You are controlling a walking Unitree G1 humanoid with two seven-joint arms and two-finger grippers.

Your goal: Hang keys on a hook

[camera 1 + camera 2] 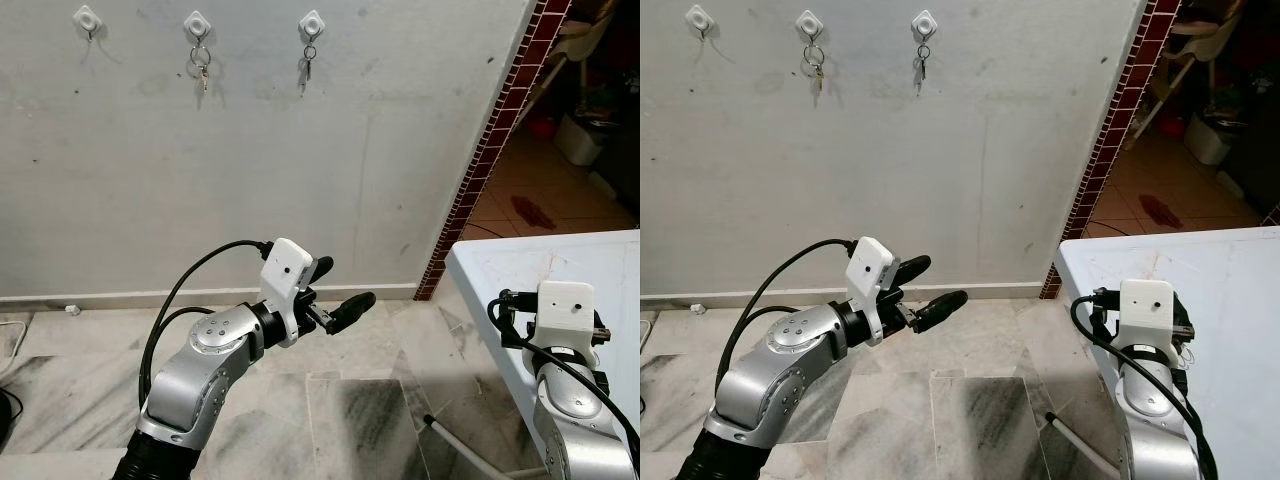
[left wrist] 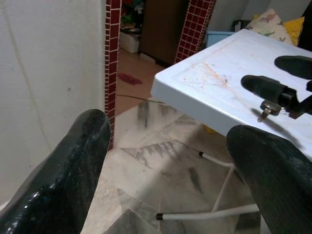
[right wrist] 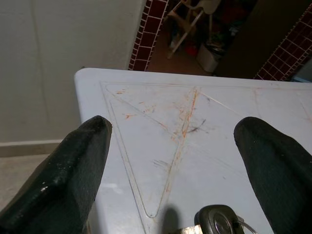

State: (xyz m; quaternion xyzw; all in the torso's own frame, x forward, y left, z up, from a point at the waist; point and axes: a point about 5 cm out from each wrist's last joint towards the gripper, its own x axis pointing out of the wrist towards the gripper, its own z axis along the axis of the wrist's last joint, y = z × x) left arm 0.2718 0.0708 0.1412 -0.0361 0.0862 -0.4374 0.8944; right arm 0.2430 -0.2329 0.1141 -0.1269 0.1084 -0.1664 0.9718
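1. The keys (image 3: 219, 223) lie on the pale table (image 3: 146, 122), at the bottom of the right wrist view, between the fingers of the right pincer (image 3: 173, 165).
2. They look small, light, stiff and jingly; the dark fob seems the best hold.
3. The right pincer gapes wide, touching nothing.
4. The left pincer (image 1: 335, 295), mid-frame, is spread and empty.
5. One hook (image 1: 87, 17), upper left, is free.

key (image 3: 218, 223) cut off by frame edge, hung keys (image 1: 202, 72) too small to read

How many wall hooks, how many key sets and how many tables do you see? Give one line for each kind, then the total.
Wall hooks: 3
Key sets: 3
Tables: 1
Total: 7
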